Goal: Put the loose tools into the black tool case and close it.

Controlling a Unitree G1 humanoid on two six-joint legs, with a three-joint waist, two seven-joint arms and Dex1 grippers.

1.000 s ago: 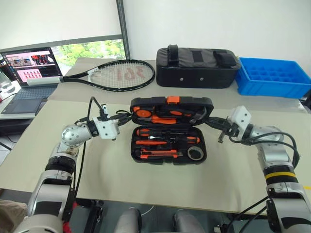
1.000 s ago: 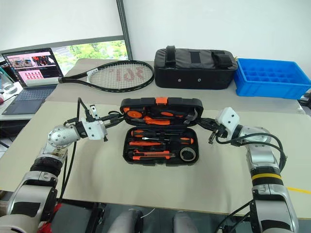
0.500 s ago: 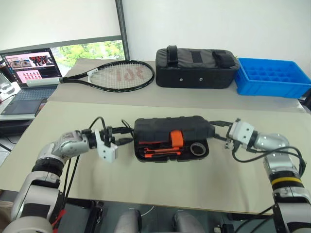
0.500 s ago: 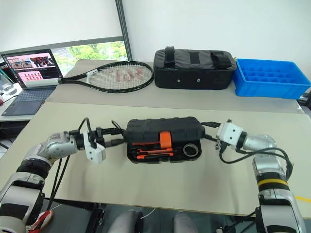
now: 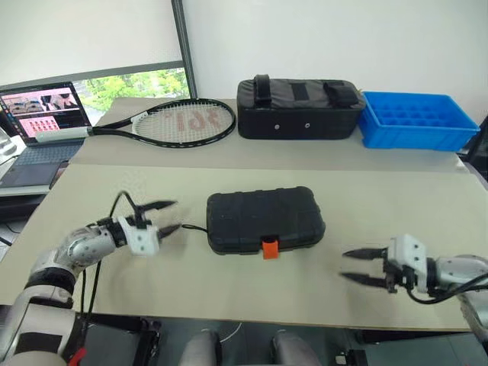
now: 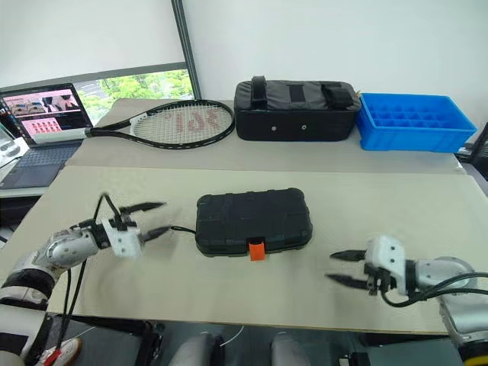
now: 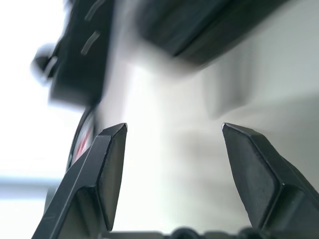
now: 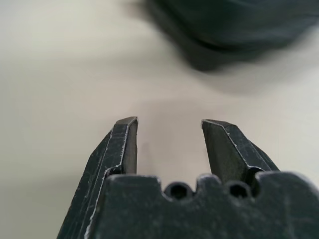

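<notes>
The black tool case (image 5: 264,221) lies shut in the middle of the table (image 5: 229,282), its orange latch (image 5: 270,248) apparently down. The left gripper (image 5: 169,216) hovers just beside it, fingers spread and empty. The right gripper (image 5: 352,265) hangs well apart, likewise spread.

One tool case (image 5: 264,219), one racket (image 5: 175,122), one bag (image 5: 297,108), one tray (image 5: 415,120), one laptop (image 5: 40,126).
</notes>
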